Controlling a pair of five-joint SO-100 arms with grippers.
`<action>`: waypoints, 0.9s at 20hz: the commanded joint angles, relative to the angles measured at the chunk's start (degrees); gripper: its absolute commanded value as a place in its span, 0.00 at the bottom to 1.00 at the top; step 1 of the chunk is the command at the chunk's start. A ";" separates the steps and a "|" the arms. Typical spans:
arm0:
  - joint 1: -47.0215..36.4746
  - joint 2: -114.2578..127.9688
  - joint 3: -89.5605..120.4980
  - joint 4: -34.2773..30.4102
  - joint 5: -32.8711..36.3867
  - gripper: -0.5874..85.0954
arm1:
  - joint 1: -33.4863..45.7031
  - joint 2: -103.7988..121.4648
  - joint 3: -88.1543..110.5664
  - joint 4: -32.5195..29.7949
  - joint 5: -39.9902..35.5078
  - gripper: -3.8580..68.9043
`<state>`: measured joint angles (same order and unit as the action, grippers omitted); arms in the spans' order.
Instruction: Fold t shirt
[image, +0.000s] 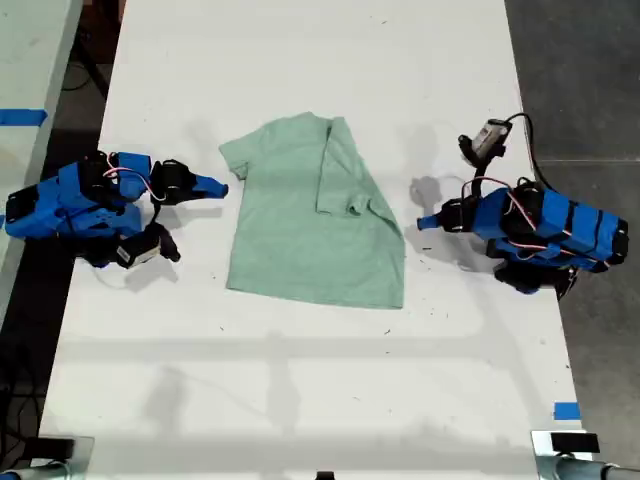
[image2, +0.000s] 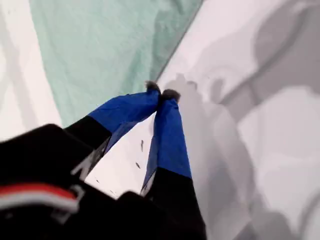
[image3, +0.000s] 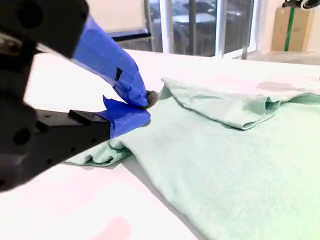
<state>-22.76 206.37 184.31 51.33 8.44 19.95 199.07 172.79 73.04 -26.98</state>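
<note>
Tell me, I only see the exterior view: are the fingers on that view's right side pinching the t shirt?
Observer: No. The first wrist view shows my first gripper shut on nothing, its tips over bare table just off the t shirt edge.
Operator: And the other one?
Observer: My second gripper is shut too, with no cloth between its fingers. A bunched sleeve lies below it.
Operator: Is the folded bit flat?
Observer: Not quite. The second wrist view shows the folded-over sleeve puffed up, with a gap under its edge.
</note>
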 joint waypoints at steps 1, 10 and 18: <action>-0.70 0.18 0.26 0.09 -0.35 0.01 | -1.05 1.93 1.41 -0.53 2.72 0.08; -0.09 0.18 0.26 -0.09 -0.53 0.01 | 1.76 1.93 2.64 0.88 6.42 0.08; 0.09 0.18 0.26 -0.09 -0.53 0.01 | 0.35 1.93 2.99 0.97 10.46 0.08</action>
<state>-22.76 206.37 184.31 51.33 8.44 20.92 200.39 173.85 73.56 -19.34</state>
